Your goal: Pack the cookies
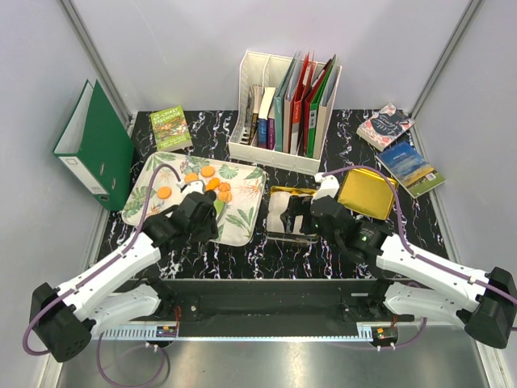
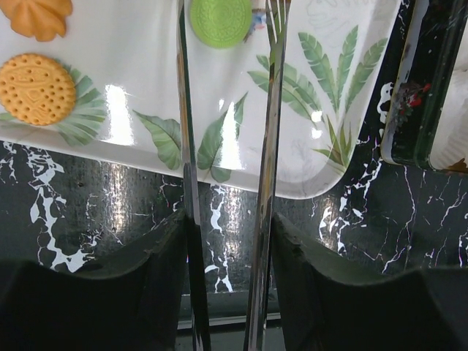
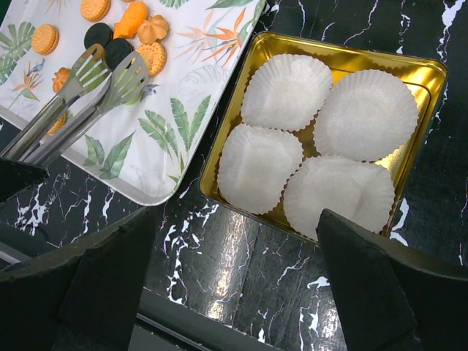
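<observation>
Here, the dark marbled worktop (image 1: 262, 252) carries a glossy leaf-printed tray (image 1: 246, 214) and, just to its right, a gold tin (image 3: 420, 73), with a strip of bare marble between them. Your right end effector (image 3: 234, 219) hovers above the tin's near edge, jaws spread wide and holding nothing. The tin is therefore unrestrained, so a downward nudge could push it sideways. Your left end effector (image 2: 228, 227) is clamped on a pair of metal tongs (image 3: 80, 110), whose slotted tips stand slightly apart over the tray. Smooth steel in a two-finger grip may twist or creep under load. Four white paper cups (image 3: 285, 91) fill the tin. They look light, and a dragging tong tip could tip or crumple one. All the cookies (image 3: 153, 57) lie on the tray, none packed, and the green cookie (image 2: 219, 20) is nearest the tips. Flat discs on a slick surface tend to skate away from closing tongs, or to drop over the gap.
</observation>
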Motion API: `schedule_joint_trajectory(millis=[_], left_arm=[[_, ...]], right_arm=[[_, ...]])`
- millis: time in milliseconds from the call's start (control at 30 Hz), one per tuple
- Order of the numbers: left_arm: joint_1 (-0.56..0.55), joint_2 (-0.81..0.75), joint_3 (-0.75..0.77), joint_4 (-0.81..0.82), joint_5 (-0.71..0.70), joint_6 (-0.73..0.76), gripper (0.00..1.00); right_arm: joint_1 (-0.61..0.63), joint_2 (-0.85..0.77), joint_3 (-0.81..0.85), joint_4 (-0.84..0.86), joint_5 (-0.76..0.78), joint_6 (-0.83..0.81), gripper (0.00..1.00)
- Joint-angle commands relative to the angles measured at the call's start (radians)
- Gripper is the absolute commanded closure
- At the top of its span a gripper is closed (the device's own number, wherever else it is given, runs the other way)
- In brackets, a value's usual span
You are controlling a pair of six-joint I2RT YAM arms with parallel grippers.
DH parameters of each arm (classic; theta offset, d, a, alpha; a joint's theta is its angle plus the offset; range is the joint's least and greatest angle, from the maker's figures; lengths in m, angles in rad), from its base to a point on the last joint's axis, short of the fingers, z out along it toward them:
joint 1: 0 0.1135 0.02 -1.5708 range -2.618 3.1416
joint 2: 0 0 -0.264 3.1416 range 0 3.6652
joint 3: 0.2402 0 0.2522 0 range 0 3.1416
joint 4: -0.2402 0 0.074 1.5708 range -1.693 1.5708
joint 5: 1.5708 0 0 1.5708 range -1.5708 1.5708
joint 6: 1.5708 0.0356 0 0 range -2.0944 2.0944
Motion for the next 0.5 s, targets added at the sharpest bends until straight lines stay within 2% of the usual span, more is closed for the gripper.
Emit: schedule_joint_trajectory(millis=[0,467], left_arm=[[-0.024,-0.001,-0.007,0.056,0.013,-0.020,0.51],[-0.035,-0.045,-0.046,0.027,-0.006,-0.040,0.51]], right_arm=[[0.006,0.000,0.002,0.035,0.021,0.011,0.00],[0.006,0.007,0.001,0.034,0.021,0.013,0.00]])
